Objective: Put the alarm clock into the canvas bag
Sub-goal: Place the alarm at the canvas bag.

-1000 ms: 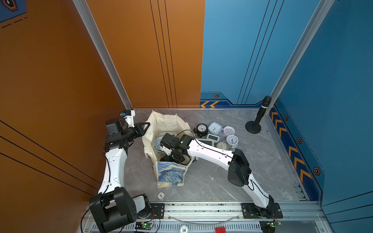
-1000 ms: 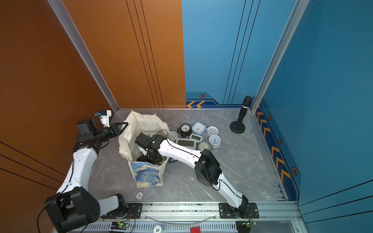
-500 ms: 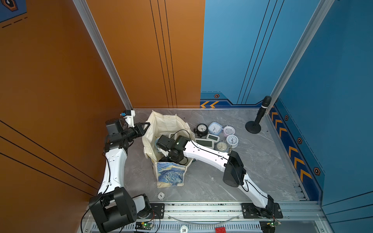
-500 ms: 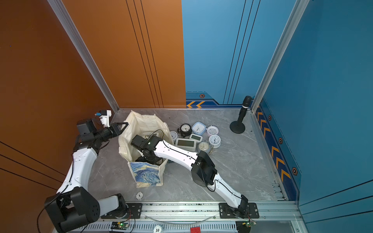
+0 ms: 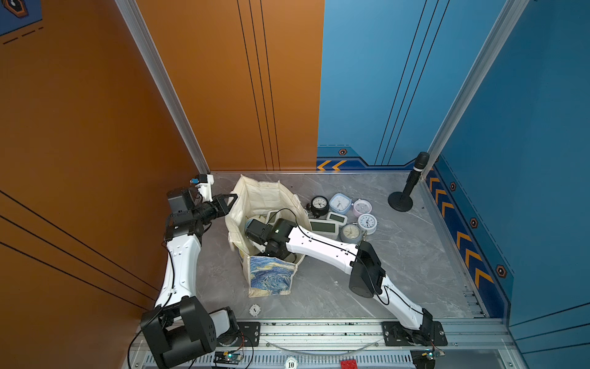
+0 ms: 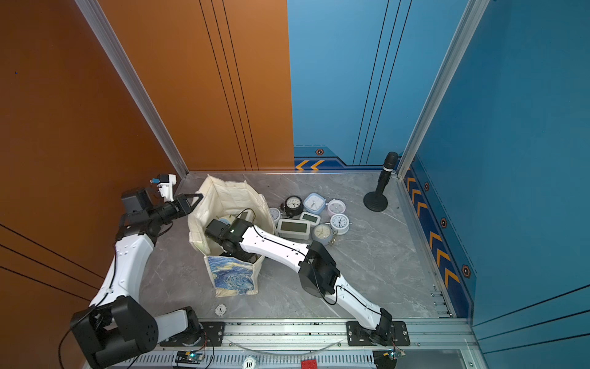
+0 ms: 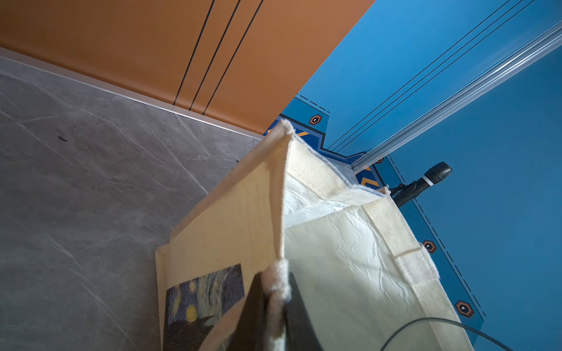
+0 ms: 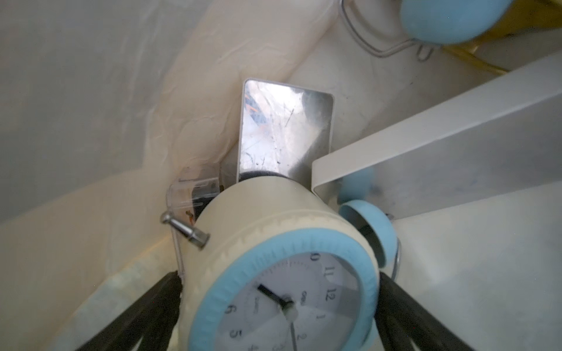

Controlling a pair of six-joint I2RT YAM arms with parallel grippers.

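Alarm clock (image 8: 273, 225) sits in canvas bag (image 5: 261, 195) between right tool (image 8: 279, 276) fingers, grip unclear.

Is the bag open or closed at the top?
Open. The left pincer pinches the rim of the canvas bag, and in both top views its mouth gapes wide, with the right arm reaching inside.

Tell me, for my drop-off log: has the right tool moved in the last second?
Yes: the right tool went deeper into the canvas bag, away from the table's clocks.
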